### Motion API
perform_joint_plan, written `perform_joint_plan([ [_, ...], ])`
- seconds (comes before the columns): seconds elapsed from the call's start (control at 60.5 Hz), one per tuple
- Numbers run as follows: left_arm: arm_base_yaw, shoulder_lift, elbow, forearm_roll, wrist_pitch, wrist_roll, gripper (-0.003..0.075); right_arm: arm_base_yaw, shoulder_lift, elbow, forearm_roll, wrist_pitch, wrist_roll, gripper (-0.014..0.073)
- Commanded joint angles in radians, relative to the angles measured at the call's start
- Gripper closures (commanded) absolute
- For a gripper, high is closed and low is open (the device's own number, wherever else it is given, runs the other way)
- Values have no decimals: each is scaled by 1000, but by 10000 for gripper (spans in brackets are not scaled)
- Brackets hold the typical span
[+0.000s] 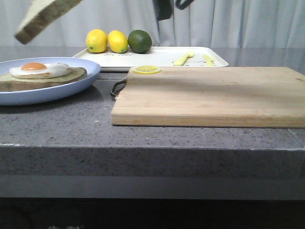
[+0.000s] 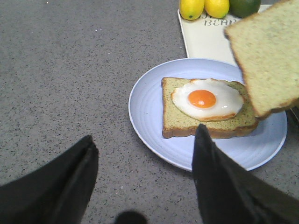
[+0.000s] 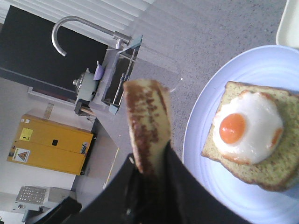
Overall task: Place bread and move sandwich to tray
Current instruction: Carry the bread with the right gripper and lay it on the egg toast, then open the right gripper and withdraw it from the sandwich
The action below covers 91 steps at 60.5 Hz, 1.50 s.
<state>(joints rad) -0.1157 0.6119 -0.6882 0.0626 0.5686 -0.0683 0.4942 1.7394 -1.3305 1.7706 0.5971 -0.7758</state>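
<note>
Above the counter, at ten o'clock in the front view, the bread hangs tilted over the plate, pinched on edge by the right end effector. The topping step seems in hand: next, lower it flat onto the egg slice. The left end effector gapes wide, empty. The tray waits at twelve.

I see open air above the egg-topped slice on the plate; 1 bread hangs there, 3 fruits crowd the tray
</note>
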Motion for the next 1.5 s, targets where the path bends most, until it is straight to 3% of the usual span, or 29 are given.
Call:
perform_joint_plan([
  [0.0,-1,6,-33,-5,-80,0,279,48,-2,-95,96,-46,36,476],
  [0.248,-1,6,-33,-5,-80,0,279,127,139,-235,96,-194,175,476],
  [0.595,-1,6,-33,-5,-80,0,279,137,251,-300,96,-239,201,473],
  [0.761,-1,6,-33,-5,-80,0,279,134,248,-300,26,-240,200,466],
  [0.909,-1,6,-33,-5,-80,0,279,130,241,-300,-38,-220,200,400],
  [1.157,-1,6,-33,-5,-80,0,279,79,204,-300,-152,-142,200,216],
  [1.488,-1,6,-33,-5,-77,0,279,7,105,-233,-313,-62,201,209],
])
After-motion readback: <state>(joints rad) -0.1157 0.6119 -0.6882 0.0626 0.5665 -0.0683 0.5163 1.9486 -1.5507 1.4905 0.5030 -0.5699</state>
